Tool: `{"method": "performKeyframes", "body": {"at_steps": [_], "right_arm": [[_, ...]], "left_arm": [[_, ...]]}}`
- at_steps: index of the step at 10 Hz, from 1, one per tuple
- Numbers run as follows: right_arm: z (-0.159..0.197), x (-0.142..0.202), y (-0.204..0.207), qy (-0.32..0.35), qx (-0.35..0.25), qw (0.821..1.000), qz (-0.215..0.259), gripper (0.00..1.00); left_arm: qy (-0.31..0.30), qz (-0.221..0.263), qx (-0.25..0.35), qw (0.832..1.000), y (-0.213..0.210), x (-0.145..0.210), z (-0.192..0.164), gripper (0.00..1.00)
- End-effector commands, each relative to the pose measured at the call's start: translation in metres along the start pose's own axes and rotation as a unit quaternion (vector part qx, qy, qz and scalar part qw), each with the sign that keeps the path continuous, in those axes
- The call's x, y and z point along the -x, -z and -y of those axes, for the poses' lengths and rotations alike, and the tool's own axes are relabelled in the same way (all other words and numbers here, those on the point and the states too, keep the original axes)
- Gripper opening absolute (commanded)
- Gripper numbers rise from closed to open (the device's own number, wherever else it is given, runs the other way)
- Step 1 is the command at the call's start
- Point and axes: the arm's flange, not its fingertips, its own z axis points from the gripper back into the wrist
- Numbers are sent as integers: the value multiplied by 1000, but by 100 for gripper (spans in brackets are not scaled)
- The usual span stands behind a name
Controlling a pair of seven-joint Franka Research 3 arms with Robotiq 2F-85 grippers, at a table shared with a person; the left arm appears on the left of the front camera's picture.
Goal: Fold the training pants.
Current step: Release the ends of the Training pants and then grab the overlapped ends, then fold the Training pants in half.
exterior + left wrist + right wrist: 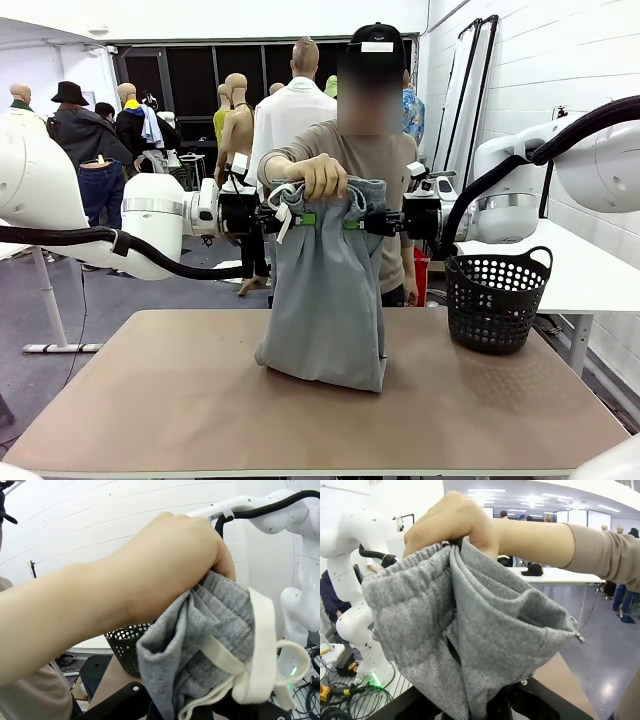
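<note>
The light grey training pants [325, 300] hang folded lengthwise above the table, their lower end resting on it. My left gripper [303, 218] is shut on the waistband's left side, and my right gripper [354, 223] is shut on its right side. Between them a person's hand [320, 177] bunches the top of the waistband. In the left wrist view the hand [165, 565] holds the pants [215, 640] with the white drawstring [260, 655] looped in front. In the right wrist view the hand [455, 525] grips the gathered fabric [485, 640] above my fingers.
A black perforated basket [497, 300] stands at the right rear of the brown table [150, 400]. The person stands at the far edge, just behind the pants. A white table stands farther right.
</note>
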Motion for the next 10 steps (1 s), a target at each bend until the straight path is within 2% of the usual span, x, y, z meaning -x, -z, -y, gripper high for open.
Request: {"method": "performKeyframes", "body": {"at_steps": [1,2,3,4,10], "right_arm": [[6,-11,4,-9,-12,1000,0,0],[6,-12,5,-11,-13,1000,-9,0],[4,-11,7,-25,-10,999,-33,0],[0,-3,1,-4,-2,1000,-3,0],[0,-3,1,-4,-2,1000,-3,0]], "left_arm": [[-10,-9,11,1000,-4,-4,1,0],[-4,-39,9,999,-3,-1,1,0],[3,-130,-5,991,-8,3,-8,0],[4,-13,4,1000,-1,2,0,0],[4,-13,4,1000,-1,2,0,0]]}}
